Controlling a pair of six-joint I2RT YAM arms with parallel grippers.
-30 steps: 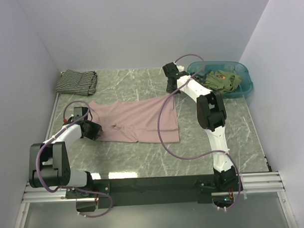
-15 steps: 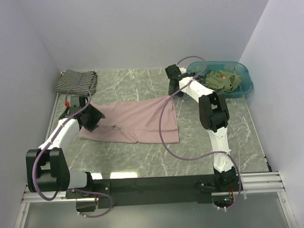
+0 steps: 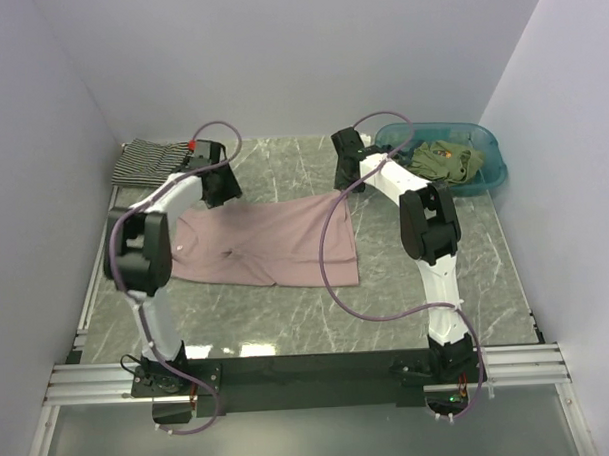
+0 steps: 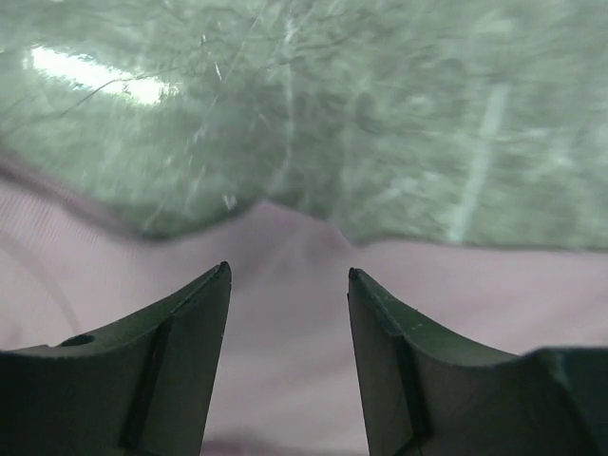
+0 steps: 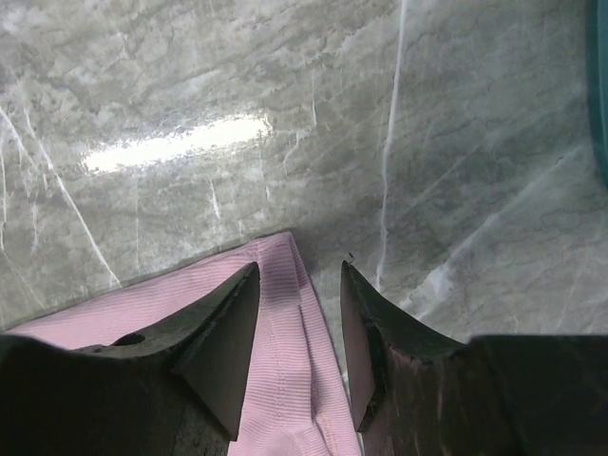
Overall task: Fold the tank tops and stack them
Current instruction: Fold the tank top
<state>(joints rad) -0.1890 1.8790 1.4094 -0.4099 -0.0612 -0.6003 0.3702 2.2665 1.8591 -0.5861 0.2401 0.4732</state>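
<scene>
your left gripper and right gripper hang open over the far corners of the pink tank top; pinch both, then fold.

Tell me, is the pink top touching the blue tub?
Apart. The right wrist view shows bare marble between the pink top and the tub.

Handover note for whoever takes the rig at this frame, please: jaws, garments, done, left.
Left gripper: jaws open, empty, over the far left edge of the spread dusty pink cloth tank top.
Right gripper: jaws open, empty, over its far right corner.
Folded black-and-white striped tank top lies at the far left corner of the grey marble table; olive green cloth tank tops sit in the teal plastic basin.
Done: striped one looks folded.
Left: fold pink, then olive, stack all.
</scene>
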